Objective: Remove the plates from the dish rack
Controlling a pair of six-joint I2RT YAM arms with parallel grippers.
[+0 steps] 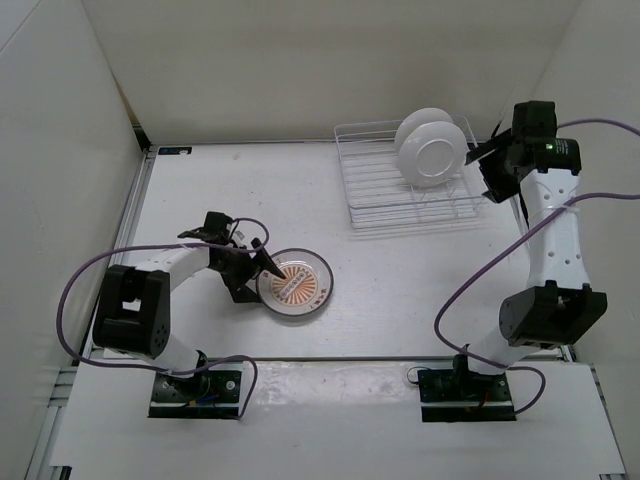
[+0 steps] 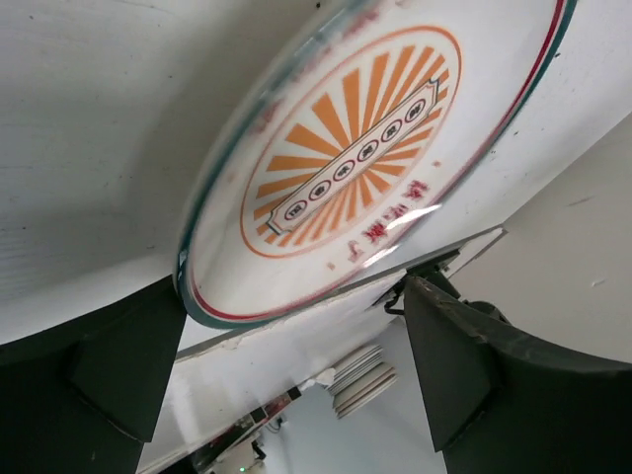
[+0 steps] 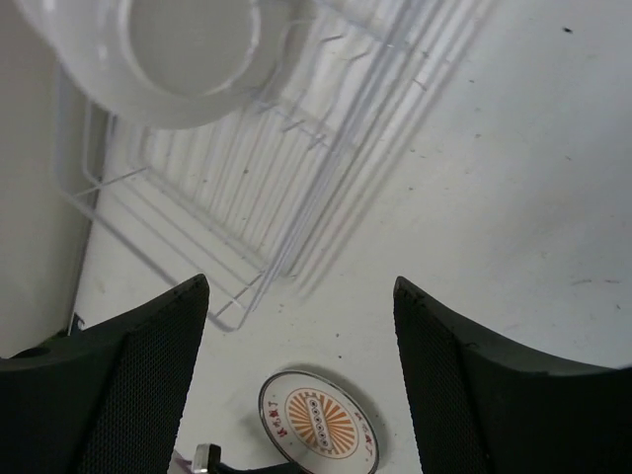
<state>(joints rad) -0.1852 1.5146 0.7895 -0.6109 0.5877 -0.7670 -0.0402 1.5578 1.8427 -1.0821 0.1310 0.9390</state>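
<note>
My right pincer (image 3: 301,286) hangs released, jaws wide, just beside the right side of the dish rack (image 1: 380,195). Two white plates stand on edge among the tines at the rack's far right end. The sunburst plate (image 1: 297,284) lies flat on the tabletop (image 1: 420,300), well apart from the rack and off its near left corner. My left pincer (image 1: 262,264) is released too, fingers spread at that plate's rim. I judge the main risk lies with the white plates. A shallow or crooked pinch on a smooth rim may let one slip, or it may catch a tine and drag the light rack. Withdrawing the left pincer carelessly could nudge the sunburst plate.
</note>
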